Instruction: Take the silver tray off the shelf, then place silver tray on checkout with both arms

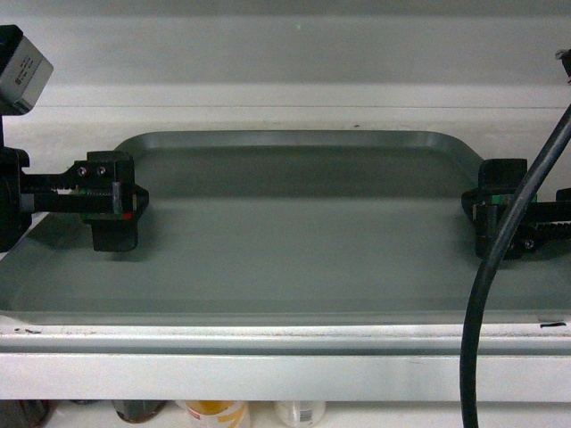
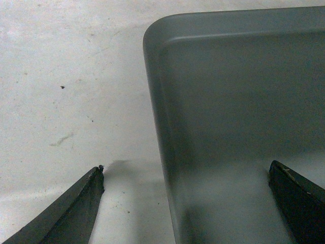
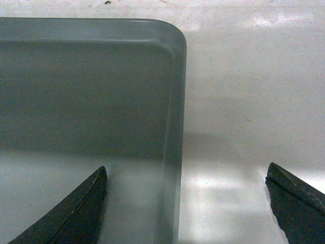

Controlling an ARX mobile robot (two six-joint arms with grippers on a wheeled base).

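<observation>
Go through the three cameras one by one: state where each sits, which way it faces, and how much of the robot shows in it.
Head: rides on the robot, looks forward and slightly down at the silver tray on the shelf; left gripper, right gripper and a black cable show.
Left wrist: on the left arm, looks down along its open jaws straddling the tray's left rim.
Right wrist: on the right arm, looks down along its open jaws straddling the tray's right rim.
Shared: all three show the tray on the white shelf board.

Bottles and jars [image 1: 214, 414] stand on the lower level, tops only visible.
</observation>
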